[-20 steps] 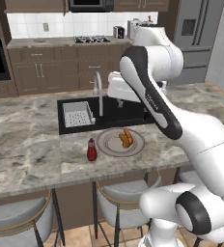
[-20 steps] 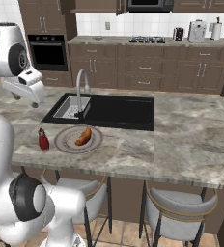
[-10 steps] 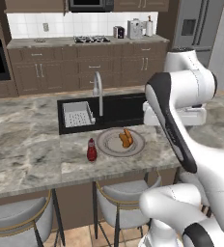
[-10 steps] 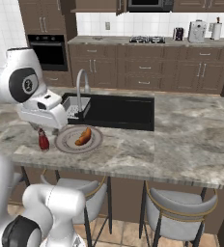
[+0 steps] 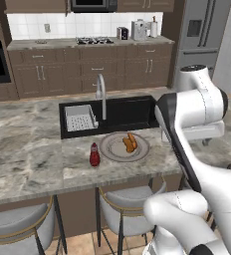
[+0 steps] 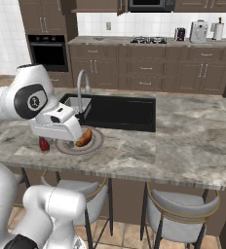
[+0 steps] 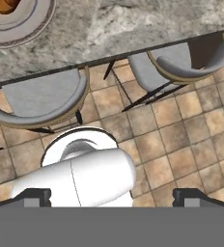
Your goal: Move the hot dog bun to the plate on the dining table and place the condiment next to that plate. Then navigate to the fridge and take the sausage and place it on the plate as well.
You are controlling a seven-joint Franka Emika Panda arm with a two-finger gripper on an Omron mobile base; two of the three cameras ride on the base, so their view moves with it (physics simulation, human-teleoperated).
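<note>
The hot dog bun (image 5: 130,143) lies on the grey plate (image 5: 112,149) near the front edge of the dining table (image 5: 28,154). The red condiment (image 5: 94,155) bottle stands upright just left of the plate. From the other side the bun (image 6: 84,138), plate (image 6: 96,141) and condiment (image 6: 44,144) are partly covered by my hand's white housing (image 6: 56,127). My gripper (image 7: 113,195) is open and empty, pointing down past the table's front edge, with the plate (image 7: 22,29) and bun (image 7: 5,5) at the top left. The fridge (image 5: 202,35) stands at the back right. The sausage is out of view.
A black sink (image 5: 112,112) with a chrome tap (image 5: 101,92) lies behind the plate. Two grey-cushioned stools (image 7: 36,99) (image 7: 191,60) stand under the table's front edge on a brown tiled floor (image 7: 181,144). The wall counter with a gas hob (image 5: 95,41) runs along the back.
My arm has swung away from above the sink and plate, back towards the table's front edge. The gripper stayed open. Bun, plate and bottle have not moved.
</note>
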